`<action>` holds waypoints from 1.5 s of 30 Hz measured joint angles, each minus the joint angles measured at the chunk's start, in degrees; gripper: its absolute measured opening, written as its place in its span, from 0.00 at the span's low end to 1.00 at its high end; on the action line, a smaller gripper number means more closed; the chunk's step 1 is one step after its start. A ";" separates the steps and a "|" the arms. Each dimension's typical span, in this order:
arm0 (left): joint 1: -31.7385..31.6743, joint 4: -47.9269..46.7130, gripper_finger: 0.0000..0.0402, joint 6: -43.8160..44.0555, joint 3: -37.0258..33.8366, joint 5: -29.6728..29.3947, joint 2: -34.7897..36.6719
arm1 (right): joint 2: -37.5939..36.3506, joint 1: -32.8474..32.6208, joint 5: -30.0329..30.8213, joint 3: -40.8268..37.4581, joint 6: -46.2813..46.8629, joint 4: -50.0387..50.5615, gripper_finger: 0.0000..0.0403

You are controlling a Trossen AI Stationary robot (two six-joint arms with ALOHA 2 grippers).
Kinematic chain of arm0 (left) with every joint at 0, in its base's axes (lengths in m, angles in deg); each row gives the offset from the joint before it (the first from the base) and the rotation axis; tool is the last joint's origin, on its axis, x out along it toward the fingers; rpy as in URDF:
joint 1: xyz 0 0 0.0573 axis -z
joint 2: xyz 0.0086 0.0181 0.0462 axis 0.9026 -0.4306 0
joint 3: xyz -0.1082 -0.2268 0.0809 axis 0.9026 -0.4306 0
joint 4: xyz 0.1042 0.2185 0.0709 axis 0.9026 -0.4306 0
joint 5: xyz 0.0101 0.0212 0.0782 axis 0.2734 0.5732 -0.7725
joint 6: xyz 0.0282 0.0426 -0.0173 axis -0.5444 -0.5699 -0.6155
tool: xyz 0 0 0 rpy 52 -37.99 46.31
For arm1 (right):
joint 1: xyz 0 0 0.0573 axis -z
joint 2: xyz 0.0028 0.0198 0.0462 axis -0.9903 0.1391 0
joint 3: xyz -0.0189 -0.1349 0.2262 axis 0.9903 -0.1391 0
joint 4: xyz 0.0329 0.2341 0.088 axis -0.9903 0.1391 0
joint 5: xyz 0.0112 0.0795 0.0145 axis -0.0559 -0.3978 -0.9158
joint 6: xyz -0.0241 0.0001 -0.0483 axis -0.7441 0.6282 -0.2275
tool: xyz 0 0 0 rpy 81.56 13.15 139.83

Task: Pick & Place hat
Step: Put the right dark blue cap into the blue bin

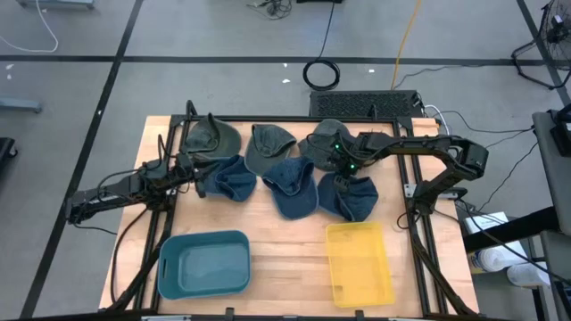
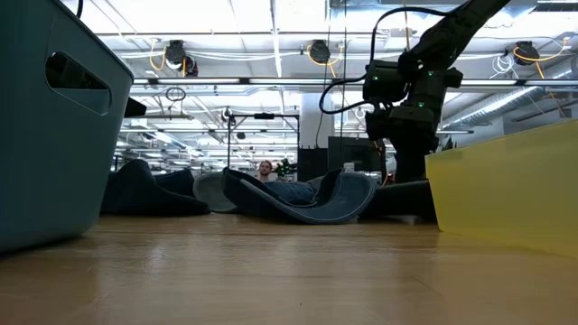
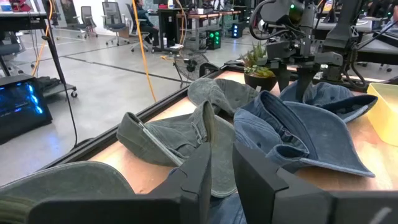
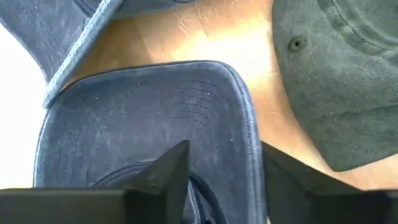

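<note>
No writing or brand can be read on anything here.

Two bins sit on the wooden table (image 1: pixel 277 259), at the edge nearest the camera in the low view. The blue bin (image 1: pixel 204 264) is on the left and the yellow bin (image 1: pixel 359 263) is on the right. Both have nothing in them.

Six caps lie in a bunch toward the far side of the table. Three are green and sit in the back row: the left green cap (image 1: pixel 212 136), the middle green cap (image 1: pixel 269 146) and the right green cap (image 1: pixel 325 138). Three are blue and sit in front of them: the left blue cap (image 1: pixel 227 177), the middle blue cap (image 1: pixel 293 185) and the right blue cap (image 1: pixel 350 195). The caps touch or lap over each other.

The right gripper (image 1: pixel 347 169) is down over the right blue cap, near its far end. In the right wrist view its two dark fingers (image 4: pixel 163 168) stand a little apart, one on each side of the cap's brim (image 4: pixel 186 99). The cap is between them but I cannot tell if they are squeezing it.

The left gripper (image 1: pixel 189 167) is raised at the left edge of the left blue cap. In the left wrist view its fingers (image 3: pixel 200 176) stand close together with a thin gap, and blue cloth shows between them. I cannot tell if it is held.
</note>
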 joint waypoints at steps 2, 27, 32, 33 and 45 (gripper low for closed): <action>-0.01 0.00 0.18 0.00 0.00 0.01 0.00 | 0.00 0.00 0.05 0.00 -0.01 0.43 0.32; -0.01 0.00 0.18 0.00 0.00 0.02 0.01 | -1.80 -0.04 2.37 -2.25 0.28 0.79 0.00; -0.01 0.00 0.18 0.00 0.00 0.00 0.00 | -6.07 0.05 8.01 0.36 0.57 5.97 0.00; -0.02 0.00 0.18 0.00 0.00 0.01 0.02 | -6.97 0.04 8.93 0.76 0.50 7.13 0.00; 0.00 0.00 0.18 0.00 0.00 0.00 0.00 | -18.47 -1.57 12.90 1.84 1.84 10.29 0.00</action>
